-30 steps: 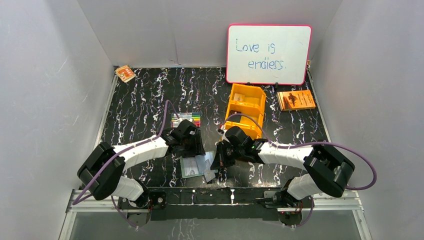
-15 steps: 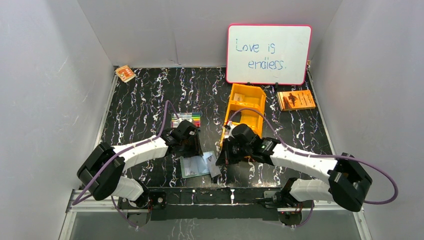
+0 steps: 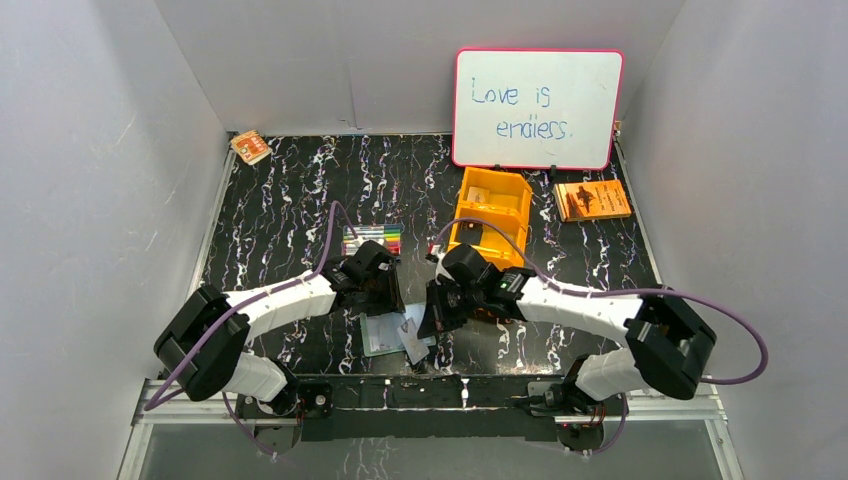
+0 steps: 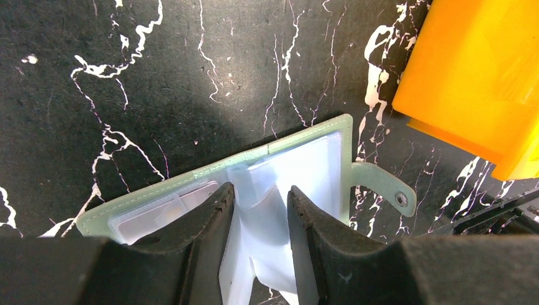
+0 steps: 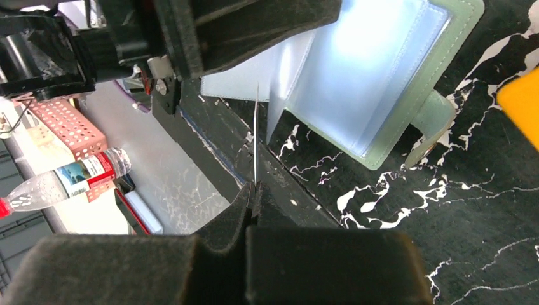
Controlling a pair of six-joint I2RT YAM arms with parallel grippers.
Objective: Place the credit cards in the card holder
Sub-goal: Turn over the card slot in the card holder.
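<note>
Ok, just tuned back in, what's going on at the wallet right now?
The card holder lies open on the table just in front of the arms. The left gripper has a finger on each side of a raised inner pocket and looks to be pinching it up. The right gripper is shut on a credit card, held edge-on with its far edge up at the pockets. Whether it has entered one can't be told from here.
</note>
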